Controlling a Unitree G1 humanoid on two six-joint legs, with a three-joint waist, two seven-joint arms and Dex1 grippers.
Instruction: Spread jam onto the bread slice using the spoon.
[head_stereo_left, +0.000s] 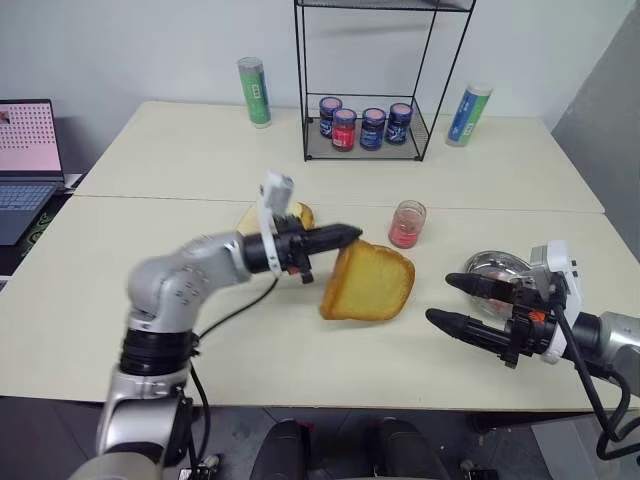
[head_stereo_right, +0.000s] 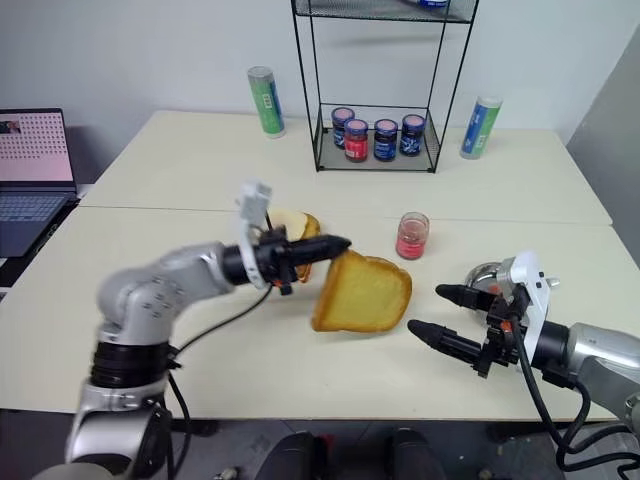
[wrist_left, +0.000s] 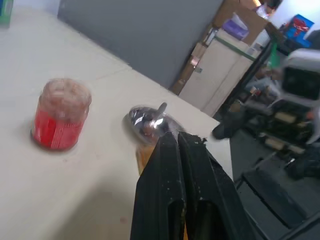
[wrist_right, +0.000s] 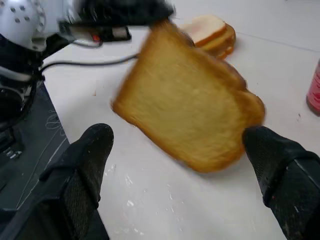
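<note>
Spanning the scene, two pale tables (head_stereo_left: 150, 330) stand pushed together, a seam running between them. At the far side stands a black wire rack (head_stereo_left: 366, 80) with four dark lidded jars (head_stereo_left: 365, 125) on its lower shelf; a green can (head_stereo_left: 255, 91) stands to its left and another can (head_stereo_left: 468, 114) to its right. A laptop (head_stereo_left: 28, 150) sits open off the left edge.

Nearer, the left gripper (head_stereo_left: 348, 236) points toward the robot's right, its fingers (wrist_left: 175, 165) pressed together on the top corner of the bread (head_stereo_left: 367, 282). The slice hangs tilted from that corner, its lower edge well clear of the table. Behind the left arm lies a stack of paler slices (head_stereo_right: 300, 225).

The right gripper (head_stereo_left: 450, 300) hovers just right of the bread, its two fingers (wrist_right: 85, 165) spread wide, one to each side of the slice in the right wrist view, not touching it.

Past the bread, the jam (head_stereo_left: 407, 223) stands upright in its lidless glass jar, apart from the slice. To its right a round steel dish (head_stereo_left: 495, 268) sits behind the right gripper, and the spoon (wrist_left: 159, 111) rests in it, handle sticking up over the rim.
</note>
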